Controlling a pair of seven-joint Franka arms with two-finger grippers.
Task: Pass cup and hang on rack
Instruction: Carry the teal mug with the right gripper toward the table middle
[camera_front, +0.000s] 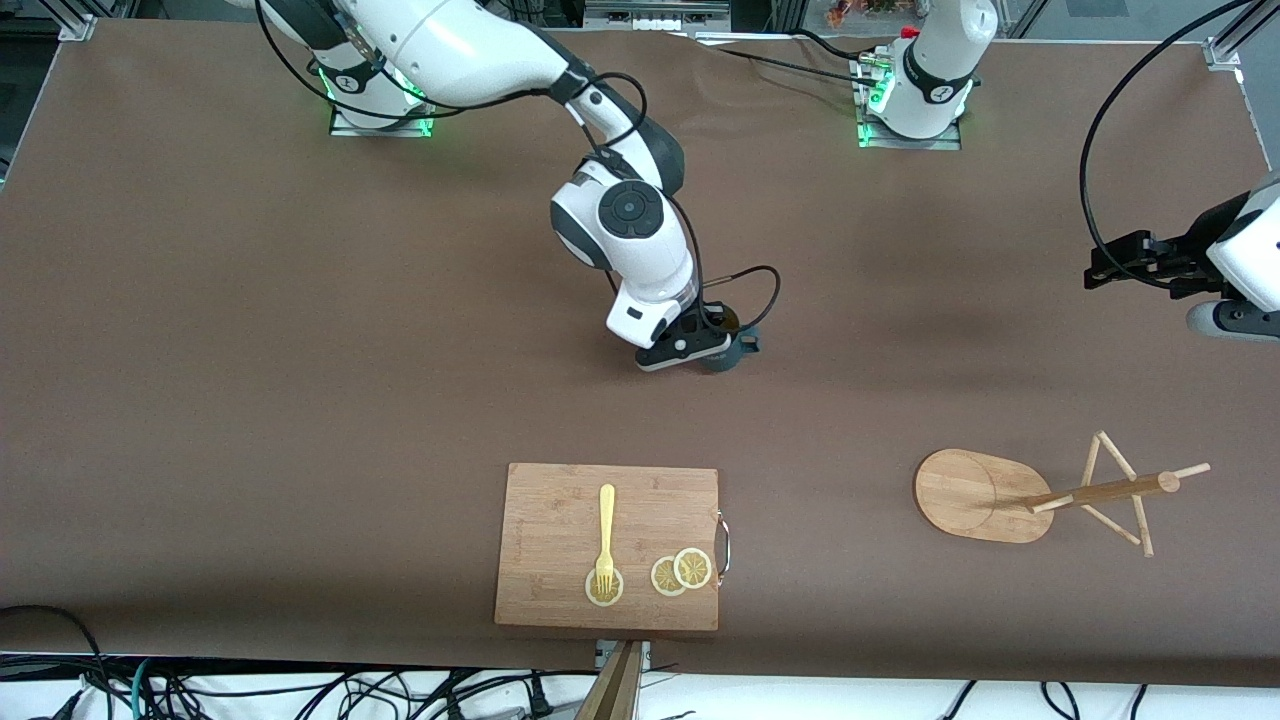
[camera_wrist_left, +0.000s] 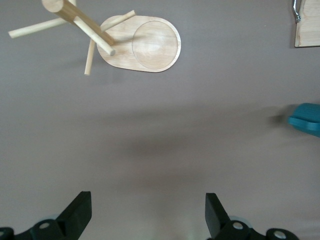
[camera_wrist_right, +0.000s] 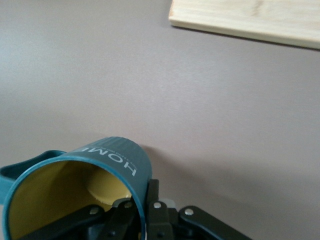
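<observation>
The cup (camera_wrist_right: 112, 155) is ribbed teal outside, yellow inside, with white lettering; the rack (camera_front: 985, 495) is pale wood; the desk (camera_front: 300, 400) is brown.

The rack (camera_front: 985, 495) stands beside the cutting board (camera_front: 608, 545), toward the left arm's end

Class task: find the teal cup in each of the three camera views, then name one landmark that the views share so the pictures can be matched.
Front view: the cup sits mid-table, gripped by the right gripper, farther from the camera than the cutting board.
Left wrist view: only a teal sliver shows at the picture's edge.
Right wrist view: it fills the foreground, yellow inside showing, rim pinched.
Shared landmark: the cutting board, seen in all three.
</observation>
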